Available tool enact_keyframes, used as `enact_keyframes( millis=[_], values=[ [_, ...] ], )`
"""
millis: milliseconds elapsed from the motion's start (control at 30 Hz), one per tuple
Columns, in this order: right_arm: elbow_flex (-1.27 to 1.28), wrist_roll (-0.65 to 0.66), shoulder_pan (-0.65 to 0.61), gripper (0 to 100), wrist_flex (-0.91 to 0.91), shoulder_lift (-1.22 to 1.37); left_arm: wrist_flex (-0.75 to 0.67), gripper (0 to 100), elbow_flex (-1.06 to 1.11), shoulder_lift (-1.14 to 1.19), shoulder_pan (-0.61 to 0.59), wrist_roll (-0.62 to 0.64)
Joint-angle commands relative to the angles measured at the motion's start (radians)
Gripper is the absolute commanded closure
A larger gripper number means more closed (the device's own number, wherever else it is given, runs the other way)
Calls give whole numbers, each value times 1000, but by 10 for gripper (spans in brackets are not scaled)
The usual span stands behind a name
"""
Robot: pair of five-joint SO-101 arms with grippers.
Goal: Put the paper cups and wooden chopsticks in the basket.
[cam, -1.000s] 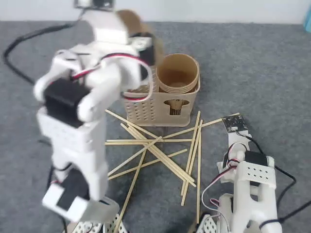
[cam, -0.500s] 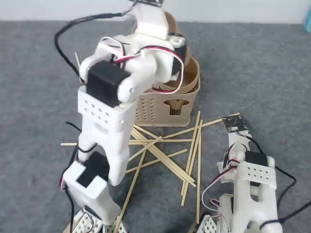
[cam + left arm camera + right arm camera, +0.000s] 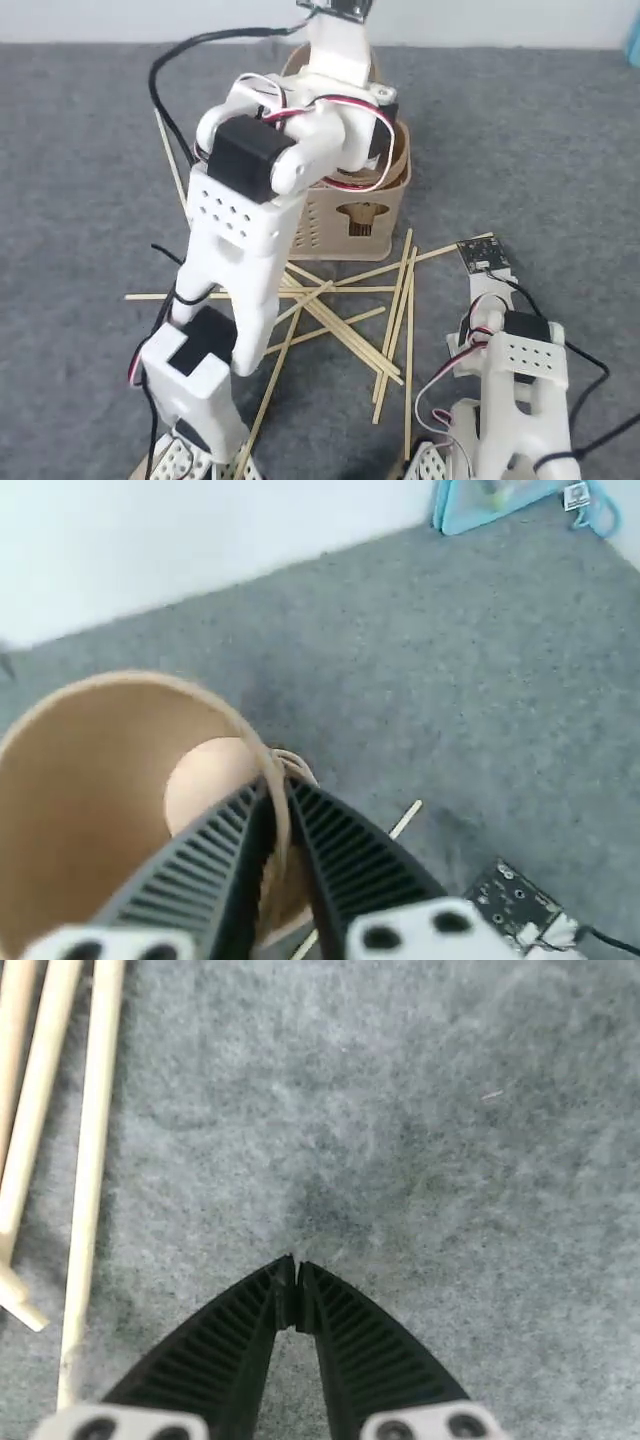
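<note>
Here, outstretched left pincer [image 3: 277,788] grips paper cup [image 3: 90,770], seemingly over basket [image 3: 352,222].

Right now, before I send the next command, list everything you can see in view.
basket: one, beige, far middle of the carpet.
stacked paper cups: tan, inside the basket; count unclear.
held paper cup: one, tan, rim in the left gripper, up by the basket.
wooden chopsticks: a dozen or so, pale, crossed in front of the basket; one apart to its left.
carpet: grey, under everything.
light blue item: one, by the white wall.
left gripper: shut on the cup's rim.
right gripper: shut, over bare carpet beside chopsticks.
</note>
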Motion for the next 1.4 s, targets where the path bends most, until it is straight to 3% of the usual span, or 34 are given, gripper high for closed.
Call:
enact_keyframes(
  millis=[0,333,533,733,933,1267,1367],
  values=[
    [-6,9,7,991,-5,-30,32,987,62,-14,40,-17],
    [-6,9,5,991,-5,-30,32,987,130,-41,117,-61],
    [-6,11,4,991,-5,-30,31,987,214,-110,112,-236],
    [-6,11,4,991,-5,-30,29,968,282,-149,107,-244],
    [-6,11,4,991,-5,-30,26,826,278,-206,31,-244],
    [-6,11,4,991,-5,-28,-43,831,291,-462,17,-239],
    [-6,11,4,991,-5,-28,-83,886,331,-468,-25,-238]
  ],
)
